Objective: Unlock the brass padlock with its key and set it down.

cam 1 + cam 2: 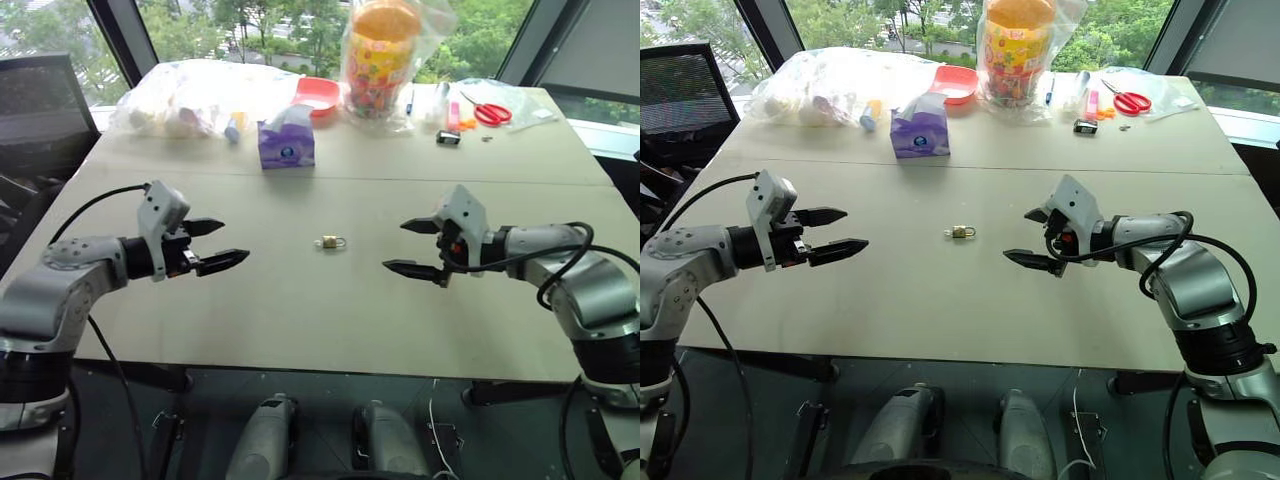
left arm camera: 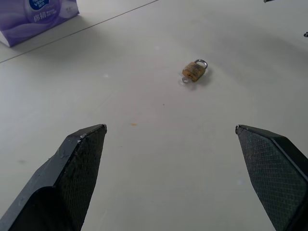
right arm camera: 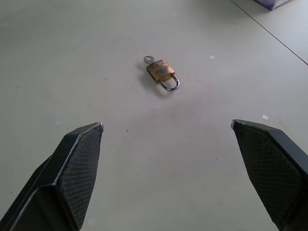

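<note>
Brass padlock (image 1: 331, 242) lying at the table's (image 1: 300, 320) centre, its key showing at its base.
Left gripper (image 1: 218, 245) and right gripper (image 1: 410, 247) are hovering wide open either side; at upper centre, a clear bag (image 1: 385, 55) is holding a colourful tub.

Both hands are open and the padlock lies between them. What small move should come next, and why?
Probably bring the right hand in and down toward the brass padlock. It lies flat on the table, untouched, shackle closed, with what looks like its key at the body's end. The left hand also hovers open and apart.
</note>
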Robot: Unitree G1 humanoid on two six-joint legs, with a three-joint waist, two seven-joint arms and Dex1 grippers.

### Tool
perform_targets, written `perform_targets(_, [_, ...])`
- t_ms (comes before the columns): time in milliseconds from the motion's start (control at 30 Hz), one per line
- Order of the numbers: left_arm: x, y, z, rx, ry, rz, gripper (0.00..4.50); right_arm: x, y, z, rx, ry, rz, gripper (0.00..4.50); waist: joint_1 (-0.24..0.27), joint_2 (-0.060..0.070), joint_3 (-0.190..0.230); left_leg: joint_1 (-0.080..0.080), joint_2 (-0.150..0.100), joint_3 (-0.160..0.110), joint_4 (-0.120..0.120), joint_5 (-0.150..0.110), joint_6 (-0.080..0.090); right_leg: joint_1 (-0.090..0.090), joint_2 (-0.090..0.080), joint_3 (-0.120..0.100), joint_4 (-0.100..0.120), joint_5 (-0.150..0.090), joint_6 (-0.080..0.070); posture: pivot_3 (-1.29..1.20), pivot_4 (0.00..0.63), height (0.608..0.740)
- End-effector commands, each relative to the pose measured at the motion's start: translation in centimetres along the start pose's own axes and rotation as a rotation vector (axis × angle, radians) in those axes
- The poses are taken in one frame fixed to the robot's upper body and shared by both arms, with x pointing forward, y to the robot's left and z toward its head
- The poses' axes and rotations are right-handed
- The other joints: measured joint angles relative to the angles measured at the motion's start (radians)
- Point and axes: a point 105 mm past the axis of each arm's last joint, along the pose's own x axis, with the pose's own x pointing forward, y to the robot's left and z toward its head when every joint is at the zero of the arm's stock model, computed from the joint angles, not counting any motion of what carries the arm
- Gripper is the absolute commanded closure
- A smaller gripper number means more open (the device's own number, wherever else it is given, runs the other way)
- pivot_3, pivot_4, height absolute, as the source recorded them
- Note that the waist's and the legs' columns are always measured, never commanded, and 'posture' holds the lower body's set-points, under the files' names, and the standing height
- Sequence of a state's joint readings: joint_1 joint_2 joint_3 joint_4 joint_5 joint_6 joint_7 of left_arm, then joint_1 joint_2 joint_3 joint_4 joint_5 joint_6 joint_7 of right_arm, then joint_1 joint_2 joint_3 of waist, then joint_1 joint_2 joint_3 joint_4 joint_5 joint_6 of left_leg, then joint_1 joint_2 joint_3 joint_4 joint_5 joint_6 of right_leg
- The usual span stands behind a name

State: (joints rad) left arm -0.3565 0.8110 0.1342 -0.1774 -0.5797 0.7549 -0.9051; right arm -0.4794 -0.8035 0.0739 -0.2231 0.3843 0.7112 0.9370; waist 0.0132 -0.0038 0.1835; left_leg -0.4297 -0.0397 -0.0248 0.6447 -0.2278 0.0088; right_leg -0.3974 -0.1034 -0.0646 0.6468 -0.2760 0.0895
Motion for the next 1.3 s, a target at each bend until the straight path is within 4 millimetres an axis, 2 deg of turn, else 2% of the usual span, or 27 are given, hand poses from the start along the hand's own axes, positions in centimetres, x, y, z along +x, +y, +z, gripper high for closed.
perform_targets(33, [0.0, -0.1, 0.8, 0.031, -0.025, -0.002, 0.02, 0.1, 0.3, 1.2, -0.052, -0.031, -0.002, 0.05, 0.0, 0.0, 0.0, 0.0, 0.0, 0.0, 0.0, 0.0, 0.0, 0.0, 0.0, 0.0, 0.0, 0.0, 0.0, 0.0, 0.15, 0.74])
perform_targets(367, [0.4, -0.8, 0.3, 0.043, 0.008, -0.038, 0.02, 0.2, -0.1, 0.6, -0.03, -0.013, -0.025, 0.05, -0.001, 0.0, 0.0, 0.0, 0.0, 0.0, 0.0, 0.0, 0.0, 0.0, 0.0, 0.0, 0.0, 0.0, 0.0, 0.0, 0.15, 0.74])
perform_targets(500, [0.8, -0.5, -0.1, 0.105, 0.062, -0.041, 0.02, 0.8, -0.3, 0.4, -0.042, 0.012, -0.029, 0.05, -0.001, 0.0, 0.0, 0.0, 0.0, 0.0, 0.0, 0.0, 0.0, 0.0, 0.0, 0.0, 0.0, -0.001, -0.001, 0.0, 0.15, 0.74])
perform_targets(567, [1.3, 0.0, -0.3, 0.162, 0.114, -0.037, 0.02, 2.0, -0.8, 0.1, -0.064, 0.053, -0.038, 0.05, -0.001, 0.0, 0.0, 0.0, 0.0, 0.0, 0.0, 0.0, 0.0, 0.0, 0.0, 0.0, 0.0, -0.001, -0.002, 0.0, 0.15, 0.74])
perform_targets(700, [2.4, -0.2, 0.5, 0.225, 0.151, -0.094, 0.02, 5.8, -1.3, 0.8, -0.057, 0.07, 0.004, 0.05, -0.008, 0.0, 0.001, 0.0, 0.001, 0.001, 0.001, 0.0, 0.0, -0.001, 0.001, 0.0, 0.0, 0.001, -0.005, 0.0, 0.15, 0.74])
perform_targets(833, [1.7, -0.5, 0.0, 0.275, 0.208, -0.157, 0.02, 8.7, -1.1, 1.2, -0.095, 0.126, 0.102, 0.05, -0.018, 0.0, 0.001, 0.0, 0.0, 0.003, -0.001, 0.0, 0.0, -0.002, 0.002, 0.001, 0.001, 0.003, -0.001, 0.0, 0.15, 0.74])
perform_targets(1033, [1.4, 1.8, -0.4, 0.28, 0.189, -0.021, 0.02, 11.3, -1.8, 1.3, -0.176, 0.205, 0.175, 0.05, -0.028, 0.001, 0.001, -0.001, 0.0, 0.004, -0.001, 0.001, 0.0, -0.004, 0.006, 0.002, 0.002, 0.003, 0.0, 0.0, 0.15, 0.74])
perform_targets(1300, [1.3, 0.1, -1.9, 0.214, 0.162, -0.005, 0.02, 13.7, -1.8, 2.1, -0.212, 0.206, 0.224, 0.05, -0.033, 0.001, 0.001, -0.001, 0.001, 0.006, 0.0, 0.001, -0.001, -0.007, 0.007, 0.006, 0.007, 0.004, 0.001, 0.0, 0.15, 0.74])
